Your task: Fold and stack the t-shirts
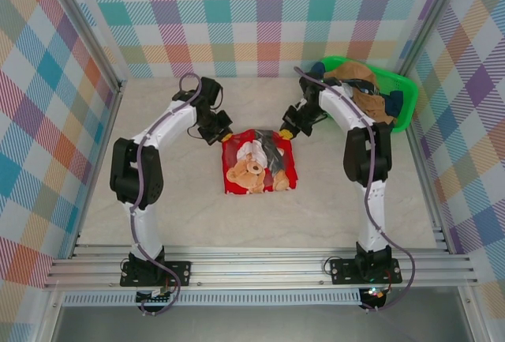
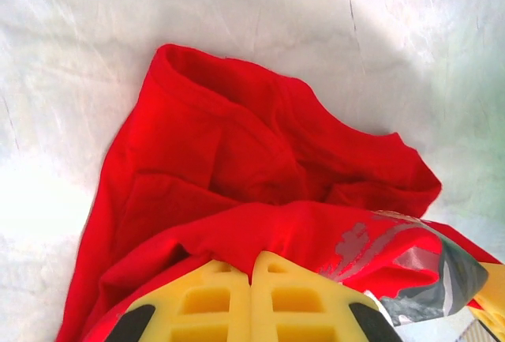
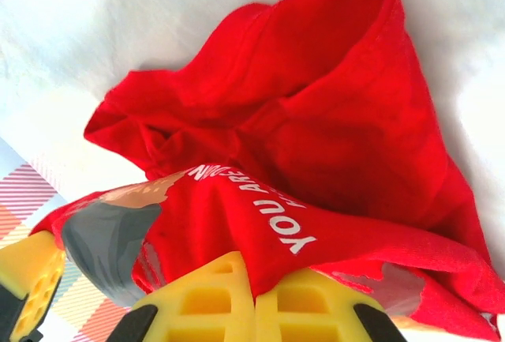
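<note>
The red shirt (image 1: 260,170) lies on the table (image 1: 158,200). The left gripper (image 1: 225,137) pinches its 11 o'clock corner, and the right gripper (image 1: 284,131) pinches its 1 o'clock corner.

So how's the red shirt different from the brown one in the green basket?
The red shirt lies on the table, partly folded, teddy print up; the brown shirt sits crumpled in the green basket. The left gripper and right gripper both pinch the red shirt's far edge; neither holds the brown shirt. Both are soft cloth.
</note>
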Robot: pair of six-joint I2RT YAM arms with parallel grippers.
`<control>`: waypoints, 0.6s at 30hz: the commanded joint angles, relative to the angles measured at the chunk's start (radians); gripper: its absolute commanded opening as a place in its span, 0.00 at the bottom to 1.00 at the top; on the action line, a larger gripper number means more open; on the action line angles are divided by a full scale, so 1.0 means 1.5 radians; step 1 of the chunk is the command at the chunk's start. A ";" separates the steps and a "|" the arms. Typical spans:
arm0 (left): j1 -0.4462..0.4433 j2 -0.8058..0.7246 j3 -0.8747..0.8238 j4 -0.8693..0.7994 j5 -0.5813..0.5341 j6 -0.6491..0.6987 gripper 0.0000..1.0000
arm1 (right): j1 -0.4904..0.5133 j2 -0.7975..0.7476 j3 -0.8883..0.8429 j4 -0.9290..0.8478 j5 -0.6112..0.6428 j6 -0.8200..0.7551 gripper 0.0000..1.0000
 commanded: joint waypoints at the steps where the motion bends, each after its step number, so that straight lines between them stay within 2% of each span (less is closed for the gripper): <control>1: 0.012 0.023 0.032 -0.001 -0.011 0.024 0.00 | -0.004 0.036 0.061 -0.040 0.000 -0.018 0.02; 3: 0.015 0.045 0.045 0.016 -0.003 0.039 0.00 | -0.006 0.055 0.075 -0.042 0.011 -0.018 0.08; 5: 0.020 0.058 0.061 0.024 -0.012 0.053 0.08 | -0.007 0.063 0.075 -0.016 0.015 -0.023 0.24; 7: 0.027 0.052 0.074 0.016 -0.048 0.058 0.22 | -0.007 0.061 0.083 0.009 0.034 -0.039 0.37; 10: 0.029 0.006 0.055 0.011 -0.101 0.059 0.53 | -0.009 0.052 0.133 -0.016 0.071 -0.068 0.47; 11: 0.029 -0.012 0.036 0.017 -0.099 0.058 0.57 | -0.009 0.040 0.140 -0.021 0.086 -0.075 0.49; 15: 0.027 -0.086 -0.097 0.032 -0.062 0.041 0.58 | -0.010 -0.052 0.070 -0.014 0.148 -0.089 0.54; 18: 0.016 -0.126 -0.200 0.062 -0.026 0.037 0.51 | -0.008 -0.157 -0.081 0.051 0.150 -0.087 0.54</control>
